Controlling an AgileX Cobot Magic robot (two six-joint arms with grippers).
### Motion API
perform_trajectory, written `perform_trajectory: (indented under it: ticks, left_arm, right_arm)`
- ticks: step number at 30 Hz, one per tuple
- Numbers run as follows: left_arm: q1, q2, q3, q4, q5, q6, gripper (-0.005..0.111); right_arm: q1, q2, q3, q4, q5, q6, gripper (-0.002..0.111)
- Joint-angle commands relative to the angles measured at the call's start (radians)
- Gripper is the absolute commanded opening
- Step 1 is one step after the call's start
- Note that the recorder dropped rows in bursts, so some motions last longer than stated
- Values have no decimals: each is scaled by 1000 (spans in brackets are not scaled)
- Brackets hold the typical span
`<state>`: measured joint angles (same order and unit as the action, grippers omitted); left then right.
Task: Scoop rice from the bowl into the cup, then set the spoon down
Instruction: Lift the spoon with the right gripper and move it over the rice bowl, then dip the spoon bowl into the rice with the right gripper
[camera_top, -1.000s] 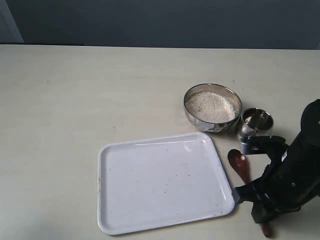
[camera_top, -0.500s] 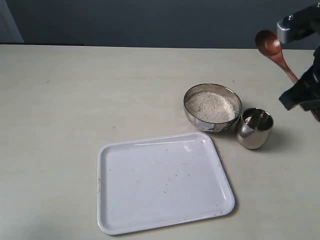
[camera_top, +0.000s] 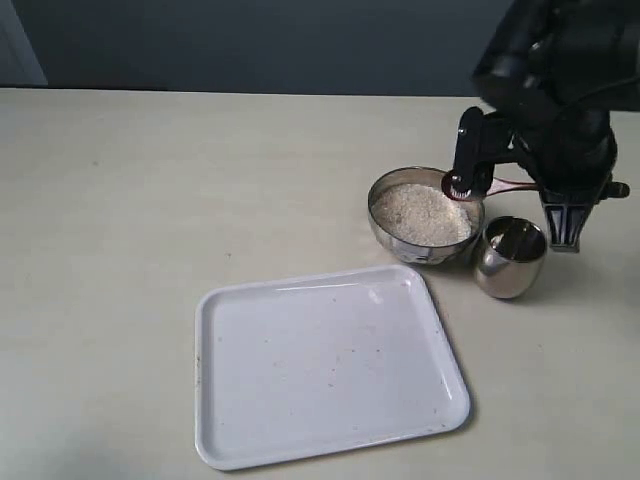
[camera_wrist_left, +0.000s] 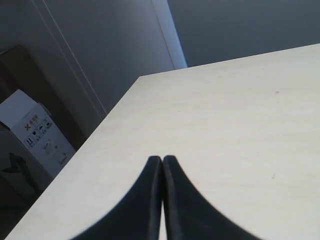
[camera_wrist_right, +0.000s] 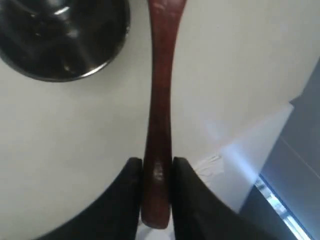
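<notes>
Though wall (camera_top: 300, 40) dark, tabletop (camera_top: 120, 200) pale.

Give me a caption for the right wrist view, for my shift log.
Right gripper clamped on the spoon near its handle end, the cup off to one side of the handle.

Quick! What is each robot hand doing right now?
Left end effector: shut, holding nothing.
Right end effector: shut on the spoon, gripping its handle.
</notes>
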<state>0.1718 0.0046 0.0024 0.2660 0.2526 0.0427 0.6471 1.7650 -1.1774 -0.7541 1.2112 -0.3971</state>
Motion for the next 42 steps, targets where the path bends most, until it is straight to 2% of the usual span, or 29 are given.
perform_trajectory:
  ticks: [1, 12, 19, 27, 42]
  left_arm:
    - [-4, -5, -2, -2, -11, -7, 1]
    - [-4, -5, -2, -2, -11, -7, 1]
    - [-4, -5, -2, -2, -11, -7, 1]
    - [-4, -5, -2, -2, -11, -7, 1]
    - [-4, -5, -2, -2, -11, -7, 1]
  right_arm:
    - [30, 53, -8, -168, 10, 120, -1]
    - [82, 107, -35, -221, -20, 167, -1]
    - [104, 169, -35, -321, 10, 171, -1]
    - [104, 192, -35, -344, 10, 173, -1]
    - [173, 234, -35, -380, 10, 173, -1]
